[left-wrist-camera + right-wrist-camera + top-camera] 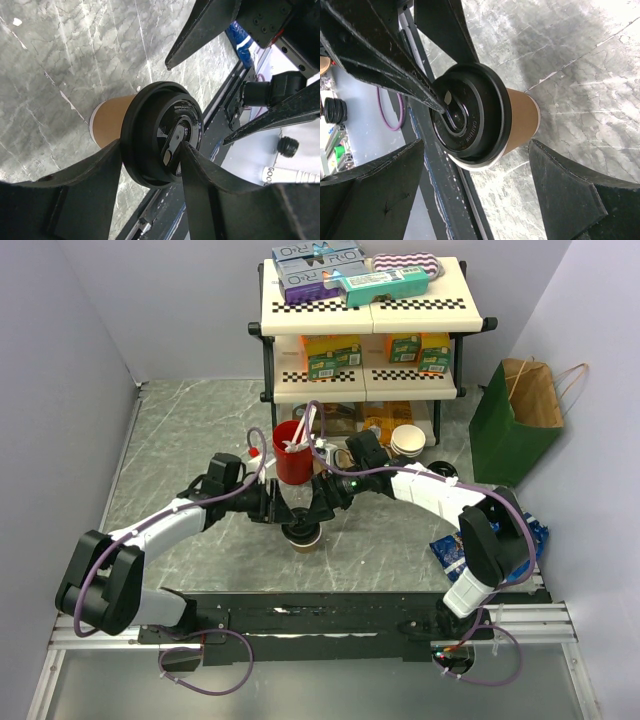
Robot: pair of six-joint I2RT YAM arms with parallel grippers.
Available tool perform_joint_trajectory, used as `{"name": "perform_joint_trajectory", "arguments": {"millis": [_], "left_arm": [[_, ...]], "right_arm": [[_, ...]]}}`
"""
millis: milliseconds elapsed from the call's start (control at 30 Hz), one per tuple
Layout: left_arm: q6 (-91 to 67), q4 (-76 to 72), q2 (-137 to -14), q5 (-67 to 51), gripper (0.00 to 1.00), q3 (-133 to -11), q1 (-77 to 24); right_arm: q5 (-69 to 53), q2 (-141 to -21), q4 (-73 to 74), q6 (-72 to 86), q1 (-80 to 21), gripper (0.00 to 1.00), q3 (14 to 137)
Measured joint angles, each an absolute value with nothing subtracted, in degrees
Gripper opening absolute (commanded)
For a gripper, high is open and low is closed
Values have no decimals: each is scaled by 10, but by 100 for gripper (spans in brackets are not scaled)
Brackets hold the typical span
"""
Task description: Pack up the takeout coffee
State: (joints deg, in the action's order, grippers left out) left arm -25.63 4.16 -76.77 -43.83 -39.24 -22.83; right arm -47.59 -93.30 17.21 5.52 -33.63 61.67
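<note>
Two grippers flanked the takeout coffee (302, 536), upright just before the red stirrer cup (292, 458). The right gripper (476, 145) had its jaws spread wide, clear of the cup. The left gripper (150, 150) had its jaws bracketing the black lid (150, 115), grip unclear.

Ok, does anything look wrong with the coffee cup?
The coffee cup stands upright, nothing spilled. One oddity: a pale crescent shows under its black lid in the right wrist view, so it may sit askew.
</note>
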Motion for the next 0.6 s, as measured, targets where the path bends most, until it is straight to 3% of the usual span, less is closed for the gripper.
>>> {"name": "perform_joint_trajectory", "arguments": {"millis": [600], "left_arm": [[-218, 59, -767, -432, 57, -396, -243]], "right_arm": [[-463, -933, 190, 43, -340, 89, 617]]}}
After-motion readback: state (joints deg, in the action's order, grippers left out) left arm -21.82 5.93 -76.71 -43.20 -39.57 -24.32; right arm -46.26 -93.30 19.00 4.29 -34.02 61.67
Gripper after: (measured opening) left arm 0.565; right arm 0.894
